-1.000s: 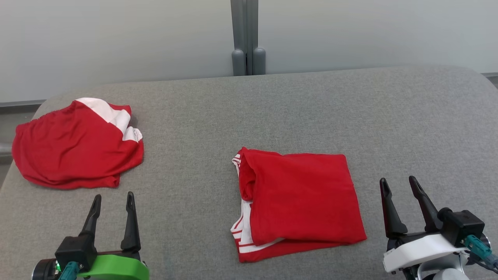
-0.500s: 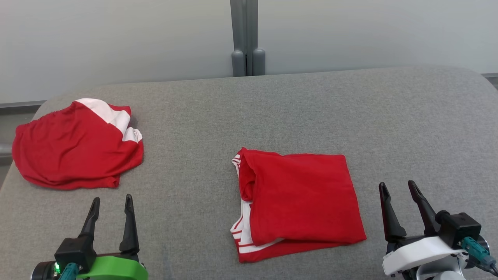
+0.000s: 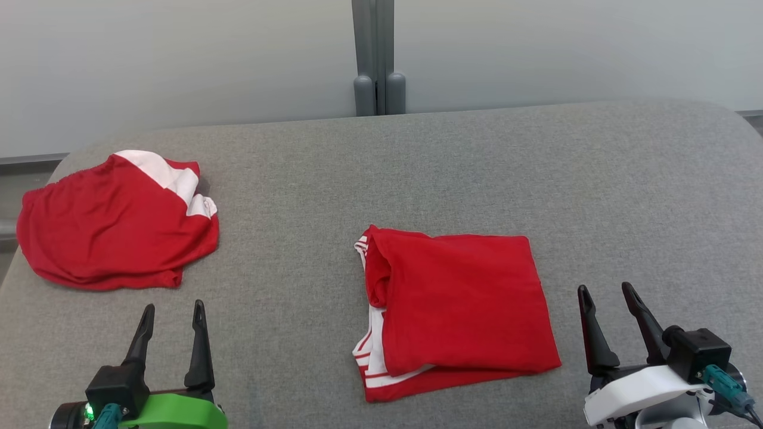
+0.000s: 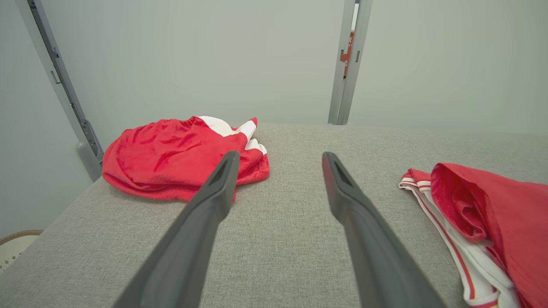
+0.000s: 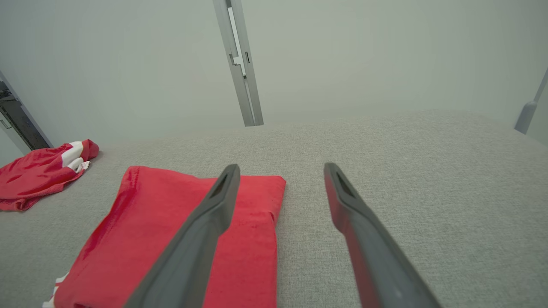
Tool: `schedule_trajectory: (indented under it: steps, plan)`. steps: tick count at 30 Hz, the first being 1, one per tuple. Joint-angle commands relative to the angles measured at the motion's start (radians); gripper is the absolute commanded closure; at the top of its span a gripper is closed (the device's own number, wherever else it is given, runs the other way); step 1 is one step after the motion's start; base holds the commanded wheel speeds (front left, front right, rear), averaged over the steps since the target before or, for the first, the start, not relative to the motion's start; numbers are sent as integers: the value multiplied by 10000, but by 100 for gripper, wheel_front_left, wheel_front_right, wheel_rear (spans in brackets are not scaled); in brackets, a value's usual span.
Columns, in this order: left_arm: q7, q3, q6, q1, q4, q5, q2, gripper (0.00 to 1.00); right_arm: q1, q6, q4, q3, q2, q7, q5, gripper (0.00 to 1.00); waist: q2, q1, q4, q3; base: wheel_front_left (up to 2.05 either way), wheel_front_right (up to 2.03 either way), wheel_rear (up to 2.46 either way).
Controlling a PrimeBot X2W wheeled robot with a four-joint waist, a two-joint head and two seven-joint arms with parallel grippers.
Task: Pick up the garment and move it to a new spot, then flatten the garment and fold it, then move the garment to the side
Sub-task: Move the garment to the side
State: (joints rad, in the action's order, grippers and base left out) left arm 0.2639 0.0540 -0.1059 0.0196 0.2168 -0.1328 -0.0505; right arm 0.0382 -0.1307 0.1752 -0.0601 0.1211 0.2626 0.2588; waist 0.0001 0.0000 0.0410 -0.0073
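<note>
Left gripper [image 3: 173,305] and right gripper [image 3: 604,288] sat at the near edge, jaws spread wide with nothing in them. The folded garment [image 3: 465,298] lay flat on the grey cushion [image 3: 357,179] between them, closer to the right one, touching neither. Further back on the left was a crumpled garment [image 3: 113,232]. A brown-rimmed round thing [image 4: 17,234] sat off the left edge, contents hidden.
</note>
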Motion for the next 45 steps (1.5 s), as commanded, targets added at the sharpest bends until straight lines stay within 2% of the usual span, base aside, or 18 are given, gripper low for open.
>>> schedule_trajectory:
  steps: [1, 8, 18, 27, 39, 42, 43, 45]
  plan:
    - [3, -2, -41, 96, 19, -39, -51, 0, -32, 0, 33, -22, 24, 29, -79, 0, -1, 0, 9, 5, 0, 0, 0]
    - [3, -36, -43, 50, 45, -81, -44, 0, -435, 0, 279, -281, 24, 29, -98, 0, -1, 0, 74, 101, 0, 0, 0]
    - [3, -213, -16, -373, 29, -127, -29, 0, -2203, 0, 1240, -687, 285, -341, -366, 0, -1, 0, 337, 696, 0, 0, 0]
    - [3, -418, 17, -763, 119, -255, -15, 0, -3284, 0, 3126, -804, 335, -1058, -437, 0, -1, 0, 660, 1306, 0, 0, 0]
    - [3, -715, 150, -994, 211, -410, -10, 0, -3501, 0, 5581, -1001, 54, -957, 283, 0, -1, 0, 831, 1680, 0, 0, 0]
    - [3, -737, 164, -1044, 242, -434, -10, 0, -3594, -1, 5987, -1230, -26, -998, 606, 96, -1, 0, 828, 1747, 0, 0, 0]
    - [3, -740, 178, -1078, 255, -448, -10, 0, -3660, -1, 6086, -1311, -11, -960, 709, 100, -1, 0, 828, 1769, 0, 0, 0]
    - [3, -757, 191, -1149, 242, -496, -9, 0, -3908, 2, 6202, -1437, 60, -866, 824, 100, -1, 0, 813, 1826, 0, 0, 0]
